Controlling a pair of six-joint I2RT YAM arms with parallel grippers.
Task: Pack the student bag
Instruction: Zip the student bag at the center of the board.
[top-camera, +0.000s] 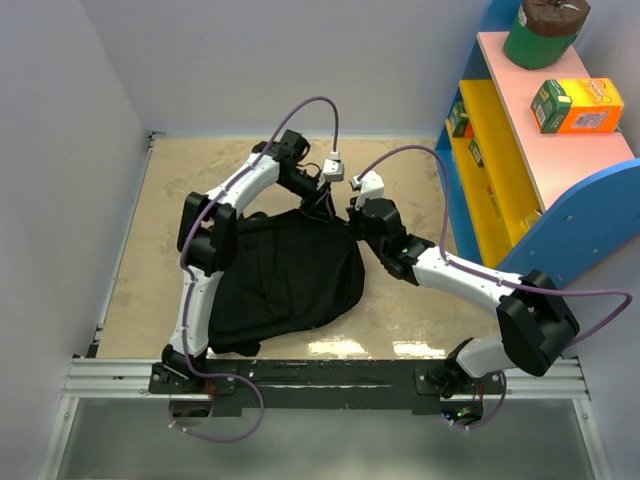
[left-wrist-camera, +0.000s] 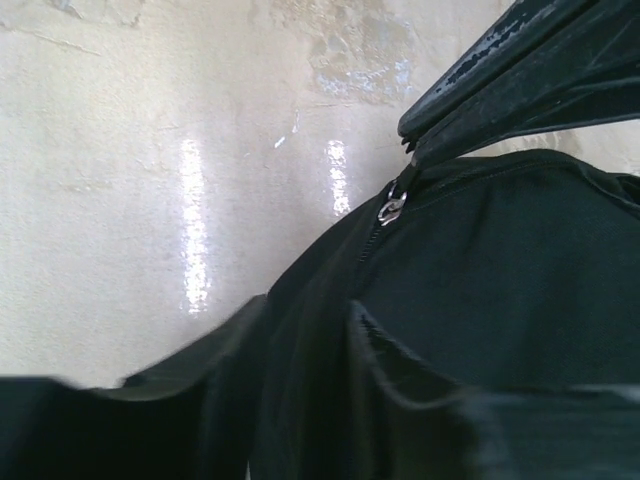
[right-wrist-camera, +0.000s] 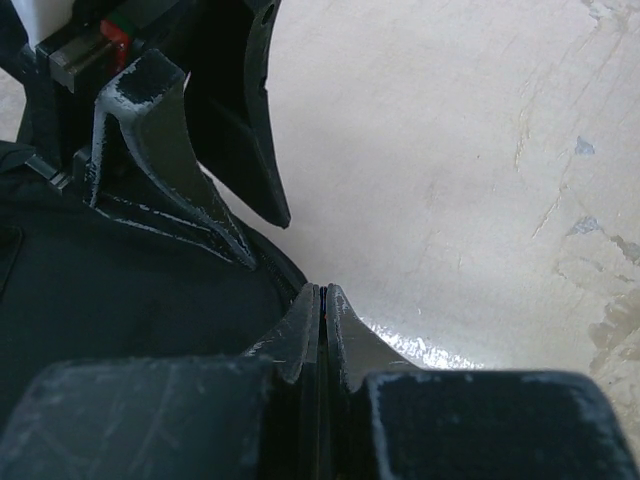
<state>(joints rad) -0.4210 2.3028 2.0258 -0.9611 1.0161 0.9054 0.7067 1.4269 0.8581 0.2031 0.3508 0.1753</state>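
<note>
The student bag (top-camera: 285, 280), a large black fabric backpack, lies in the middle of the table. My left gripper (top-camera: 322, 205) is at its far edge, still partly open around the bag's edge and closing. My right gripper (top-camera: 352, 222) is beside it at the bag's far right corner. Its jaws are shut (right-wrist-camera: 323, 290) on the zipper pull, which is nearly hidden between them. In the left wrist view the right fingers (left-wrist-camera: 520, 70) pinch just above the metal zipper slider (left-wrist-camera: 392, 210). In the right wrist view the left fingers (right-wrist-camera: 160, 130) stand close by on the bag's rim.
A blue, yellow and pink shelf (top-camera: 520, 160) stands at the right, carrying a green container (top-camera: 543, 30) and an orange-green box (top-camera: 578, 105). Walls close the left and far sides. The beige tabletop (top-camera: 420, 310) surrounds the bag.
</note>
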